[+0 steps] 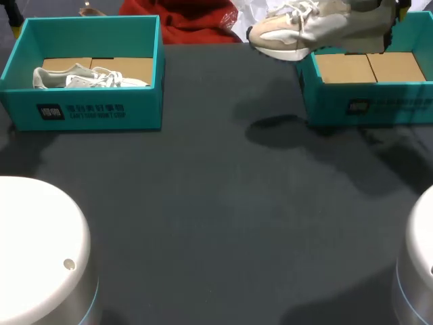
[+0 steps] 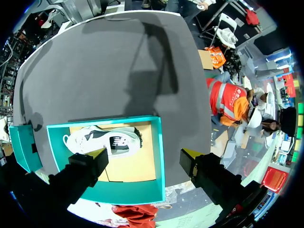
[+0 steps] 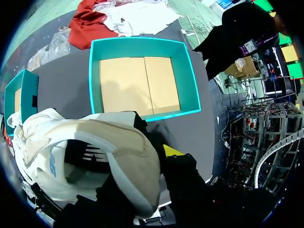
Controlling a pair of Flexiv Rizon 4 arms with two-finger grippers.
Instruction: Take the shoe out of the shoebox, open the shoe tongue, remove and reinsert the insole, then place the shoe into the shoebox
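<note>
A beige and white shoe (image 1: 298, 30) hangs in the air over the far left corner of the right teal shoebox (image 1: 369, 105). My right gripper (image 1: 377, 22) is shut on its heel end. In the right wrist view the shoe (image 3: 85, 152) fills the space before the gripper (image 3: 153, 157); one yellow fingertip (image 3: 171, 151) shows outside the heel collar, the other is hidden inside. The box (image 3: 142, 42) below is empty, with a cardboard floor. My left gripper (image 2: 145, 154) hangs open high above the left shoebox (image 2: 159, 156), which holds a second white shoe (image 2: 102, 140).
The left teal box (image 1: 88, 112) with its white shoe (image 1: 88, 78) stands at the far left of the dark table. A red cloth (image 1: 196, 20) and white paper (image 3: 137, 16) lie past the far edge. My arm bases (image 1: 34, 250) fill the near corners.
</note>
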